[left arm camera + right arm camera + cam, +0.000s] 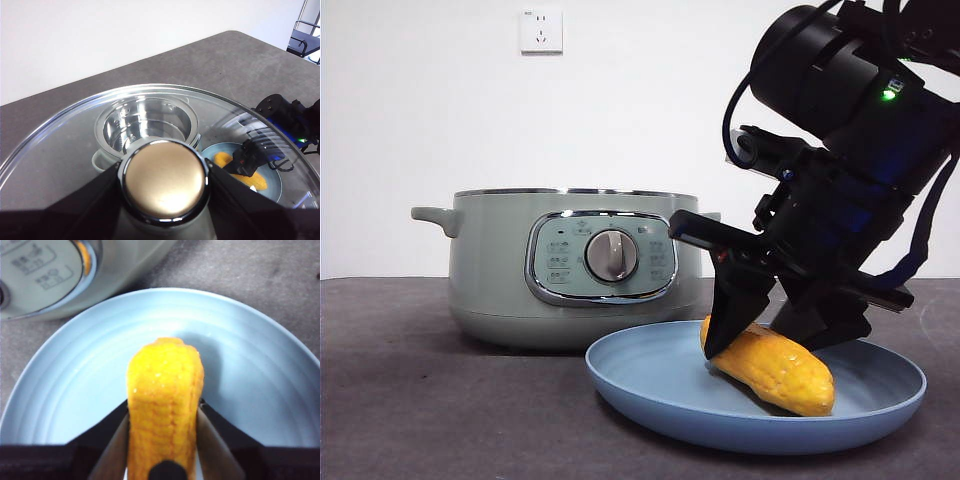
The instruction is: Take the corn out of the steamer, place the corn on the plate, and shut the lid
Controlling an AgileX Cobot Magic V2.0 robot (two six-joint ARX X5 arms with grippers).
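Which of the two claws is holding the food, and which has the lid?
The right gripper clamps the corn on the plate. The left gripper holds the lid by its knob above the steamer.

The steamer (pixel 570 270) stands lidless, its mouth unobstructed from above. The lid (pixel 75 145) is gripped by its knob in the left end effector (pixel 165 190), high over the pot. At lower right of the front frame, the right end effector (pixel 775 335) clasping the corn (pixel 775 368) occupies the plate (pixel 660 385). The table (pixel 410 400) at lower left is free.
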